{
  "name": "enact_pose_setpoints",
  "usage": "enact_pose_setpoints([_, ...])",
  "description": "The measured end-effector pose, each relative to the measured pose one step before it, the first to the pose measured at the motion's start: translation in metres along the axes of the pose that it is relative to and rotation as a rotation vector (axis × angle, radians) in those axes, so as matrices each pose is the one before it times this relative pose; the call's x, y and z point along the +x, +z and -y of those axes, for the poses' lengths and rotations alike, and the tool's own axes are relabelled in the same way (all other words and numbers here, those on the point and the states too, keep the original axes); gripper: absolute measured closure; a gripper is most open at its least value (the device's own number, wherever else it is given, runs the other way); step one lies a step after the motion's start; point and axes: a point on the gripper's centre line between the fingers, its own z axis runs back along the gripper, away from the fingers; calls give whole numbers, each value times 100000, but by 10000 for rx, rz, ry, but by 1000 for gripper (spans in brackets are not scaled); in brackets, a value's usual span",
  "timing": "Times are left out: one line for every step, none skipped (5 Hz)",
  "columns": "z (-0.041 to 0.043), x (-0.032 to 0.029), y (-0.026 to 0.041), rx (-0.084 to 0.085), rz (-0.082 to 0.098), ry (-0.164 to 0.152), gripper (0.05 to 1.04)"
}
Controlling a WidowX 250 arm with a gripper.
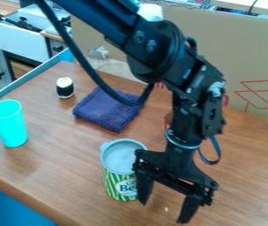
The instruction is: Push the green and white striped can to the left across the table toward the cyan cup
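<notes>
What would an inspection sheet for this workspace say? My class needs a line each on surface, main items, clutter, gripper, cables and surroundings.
Surface: brown wood-look table, a small pale speck near the gripper.
Main items: striped can, upright, nearest the gripper; contact can't be told.
Clutter: turquoise cup, upright; folded purple cloth; small black item with a pale top.
Gripper: open, pointing down, nothing seen held.
Cables: black cable loops from the arm, crossing the cloth in this view.
Surroundings: cardboard with red lines behind; counter and cabinets at upper left.
</notes>
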Motion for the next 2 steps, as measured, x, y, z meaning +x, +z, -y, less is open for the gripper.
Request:
enact_pose_setpoints([-1669,661,30,-272,527,543,83])
enact_pose_setpoints([-2278,114,-344,194,-66,639,84])
